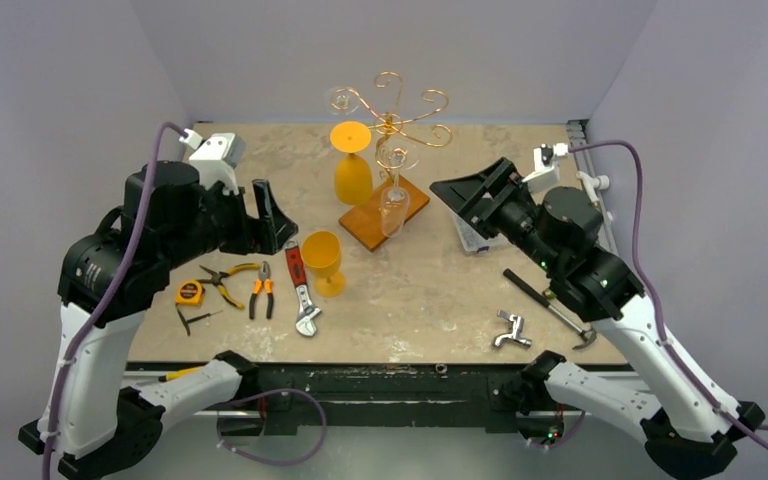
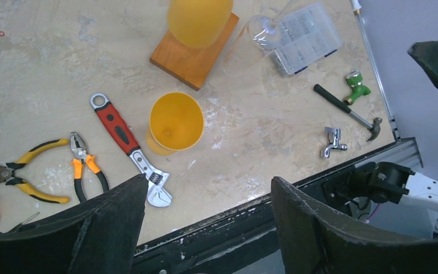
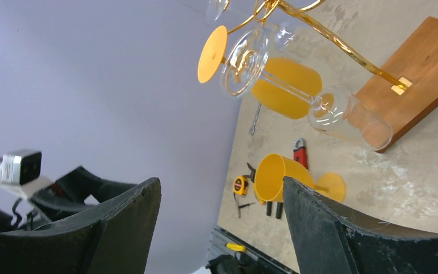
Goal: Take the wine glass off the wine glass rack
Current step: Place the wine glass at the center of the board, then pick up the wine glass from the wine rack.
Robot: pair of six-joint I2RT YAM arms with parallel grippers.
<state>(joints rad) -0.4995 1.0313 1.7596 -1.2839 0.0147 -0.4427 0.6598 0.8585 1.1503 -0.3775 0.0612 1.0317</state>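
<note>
The wine glass rack (image 1: 391,122) is a golden wire stand with curled arms on an orange-brown wooden base (image 1: 370,222), at the back middle of the table. A clear wine glass (image 1: 395,203) hangs upside down from it, its bowl just over the base. A yellow wine glass (image 1: 352,172) hangs beside it on the left. In the right wrist view the clear glass (image 3: 351,117) and the rack's stem (image 3: 331,40) lie ahead. My right gripper (image 3: 222,185) is open, right of the rack, holding nothing. My left gripper (image 2: 210,182) is open, left of the rack, also without anything in it.
A second yellow glass (image 1: 323,260) stands upright in front of the rack. A red wrench (image 1: 300,285), pliers (image 1: 261,290) and a tape measure (image 1: 189,292) lie at the front left. A hammer (image 1: 550,307), a metal tap (image 1: 511,331) and a plastic box (image 2: 308,37) are on the right.
</note>
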